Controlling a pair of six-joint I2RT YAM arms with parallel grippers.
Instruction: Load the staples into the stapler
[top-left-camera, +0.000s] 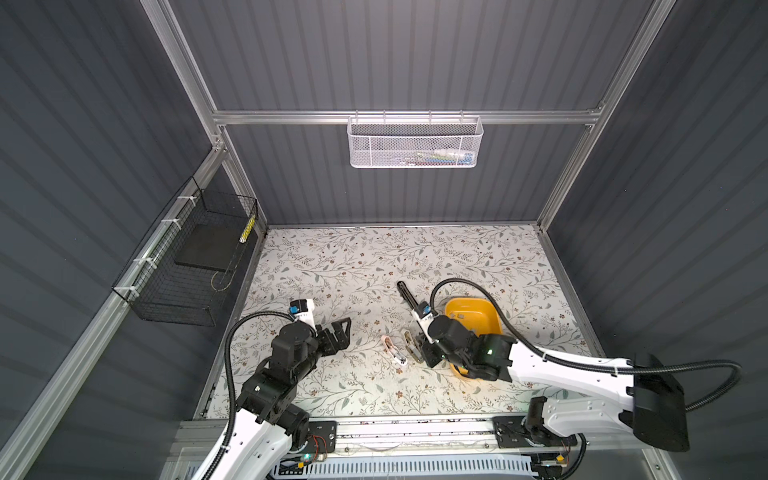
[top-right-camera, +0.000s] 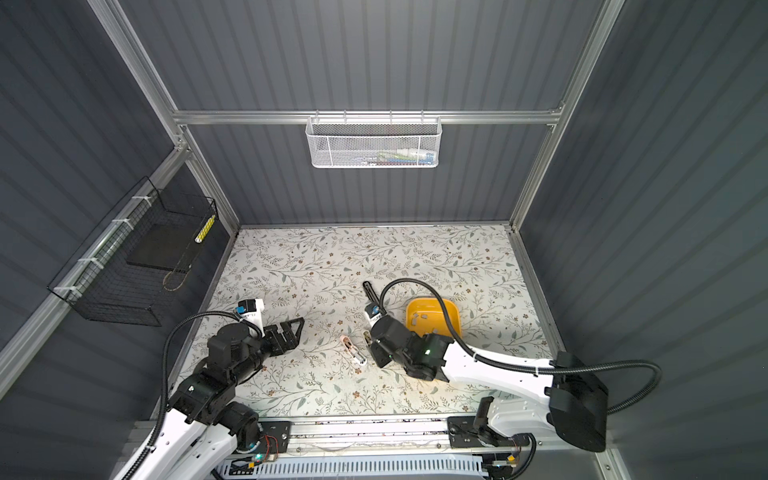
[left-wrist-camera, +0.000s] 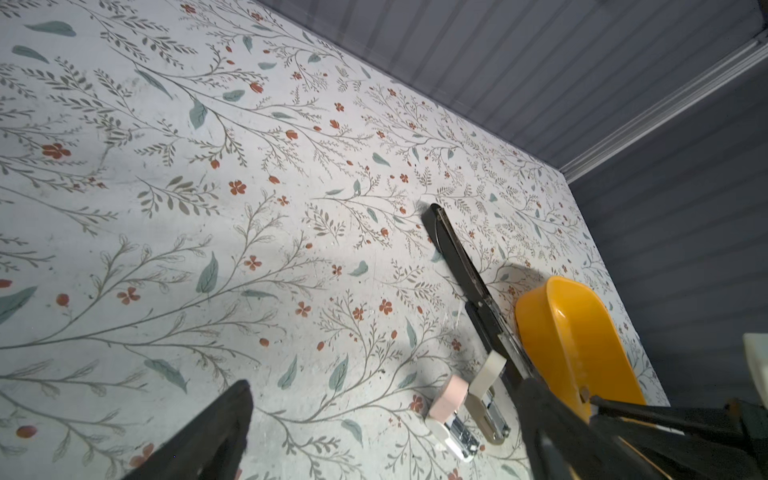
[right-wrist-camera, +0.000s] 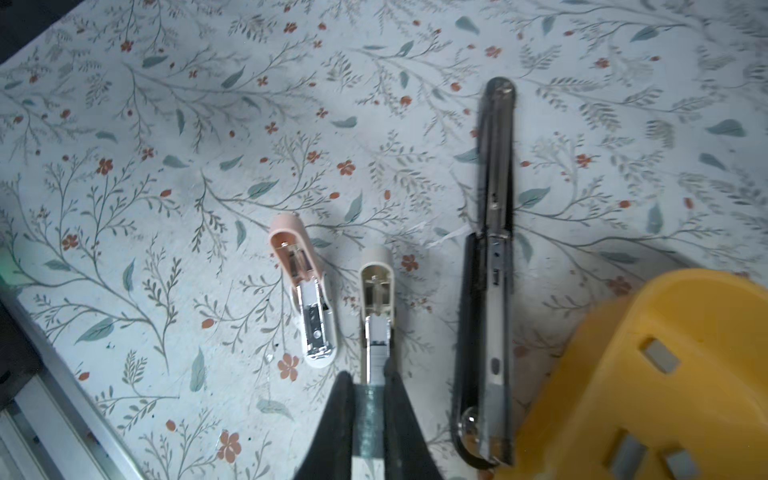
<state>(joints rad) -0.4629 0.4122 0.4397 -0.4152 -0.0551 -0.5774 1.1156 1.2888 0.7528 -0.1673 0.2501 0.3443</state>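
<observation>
Right gripper (right-wrist-camera: 368, 374) pinches a staple strip (right-wrist-camera: 368, 419), likely light and brittle, by its long sides above the beige stapler (right-wrist-camera: 376, 282); left gripper (top-left-camera: 338, 330) gapes.

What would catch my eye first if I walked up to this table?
Probably the bright yellow bowl on the right of the flowery table, with loose staples inside. Next, a pink stapler, a beige stapler and a long black stapler lie flipped open beside it. The right tool pinches a staple strip at the beige one.
</observation>
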